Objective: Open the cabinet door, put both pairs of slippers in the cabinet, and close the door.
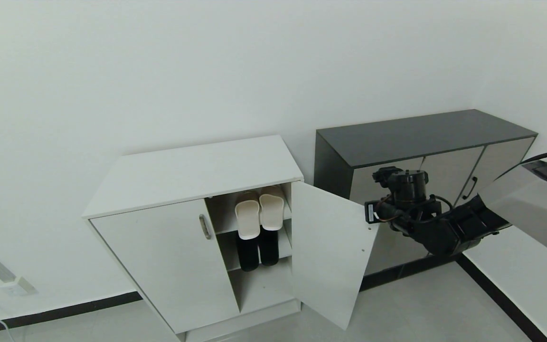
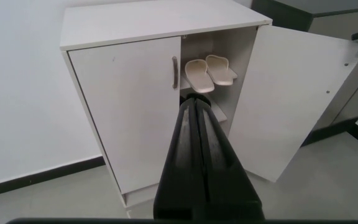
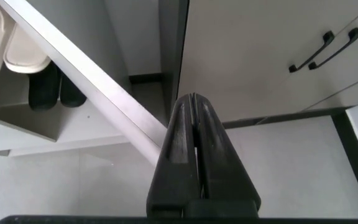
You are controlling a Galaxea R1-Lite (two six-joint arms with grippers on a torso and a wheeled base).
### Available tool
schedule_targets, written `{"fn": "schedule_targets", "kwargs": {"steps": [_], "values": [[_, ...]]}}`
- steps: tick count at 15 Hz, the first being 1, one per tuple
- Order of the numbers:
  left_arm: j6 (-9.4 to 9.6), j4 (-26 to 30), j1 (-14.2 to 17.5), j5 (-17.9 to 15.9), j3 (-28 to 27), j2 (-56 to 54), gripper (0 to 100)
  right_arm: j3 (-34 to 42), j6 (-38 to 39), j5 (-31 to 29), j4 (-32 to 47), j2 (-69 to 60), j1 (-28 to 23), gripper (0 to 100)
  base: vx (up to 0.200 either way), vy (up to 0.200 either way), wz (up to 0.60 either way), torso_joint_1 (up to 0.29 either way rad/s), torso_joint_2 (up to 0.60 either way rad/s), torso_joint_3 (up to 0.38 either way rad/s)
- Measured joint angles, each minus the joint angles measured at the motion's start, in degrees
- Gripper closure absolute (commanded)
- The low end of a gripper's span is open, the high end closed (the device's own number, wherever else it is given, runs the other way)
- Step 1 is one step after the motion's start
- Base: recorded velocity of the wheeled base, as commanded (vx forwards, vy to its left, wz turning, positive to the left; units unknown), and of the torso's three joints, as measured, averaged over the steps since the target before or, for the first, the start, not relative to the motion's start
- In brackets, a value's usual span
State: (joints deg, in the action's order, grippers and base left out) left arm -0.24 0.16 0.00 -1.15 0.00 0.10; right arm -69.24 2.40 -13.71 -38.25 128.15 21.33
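Both pairs sit inside the white cabinet (image 1: 193, 171): the white slippers (image 1: 259, 213) on its upper shelf, the black slippers (image 1: 258, 254) on the shelf just below, each pair side by side behind the cabinet's right-hand opening. Loading looks finished, so the step in hand is judged to be the closing. The open door (image 1: 330, 247) swings out from the cabinet's right side, its free edge well clear of the cabinet front. The right gripper (image 1: 373, 212) hangs just beside that free edge, on the side away from the cabinet, its fingers clenched together on nothing; whether it touches the panel cannot be told. The left gripper (image 2: 194, 106) is in front of the cabinet, likewise clenched and empty. The next move calls for a sideways push on the door's outer face, toward the cabinet front, until it seats flush
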Motion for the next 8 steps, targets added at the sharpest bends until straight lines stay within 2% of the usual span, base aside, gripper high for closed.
{"fn": "schedule_targets", "kwargs": {"steps": [4, 8], "values": [[0.02, 0.0, 0.0, 0.0, 0.0, 0.0, 100, 0.87, 0.06, -0.11, -0.01, -0.26, 1.04, 100, 0.0, 0.0, 0.0, 0.0, 0.0, 0.0], [0.0, 0.0, 0.0, 0.0, 0.0, 0.0, 100, 4.8, 0.06, -0.18, 0.02, -2.82, 5.38, 100, 0.0, 0.0, 0.0, 0.0, 0.0, 0.0]]}}
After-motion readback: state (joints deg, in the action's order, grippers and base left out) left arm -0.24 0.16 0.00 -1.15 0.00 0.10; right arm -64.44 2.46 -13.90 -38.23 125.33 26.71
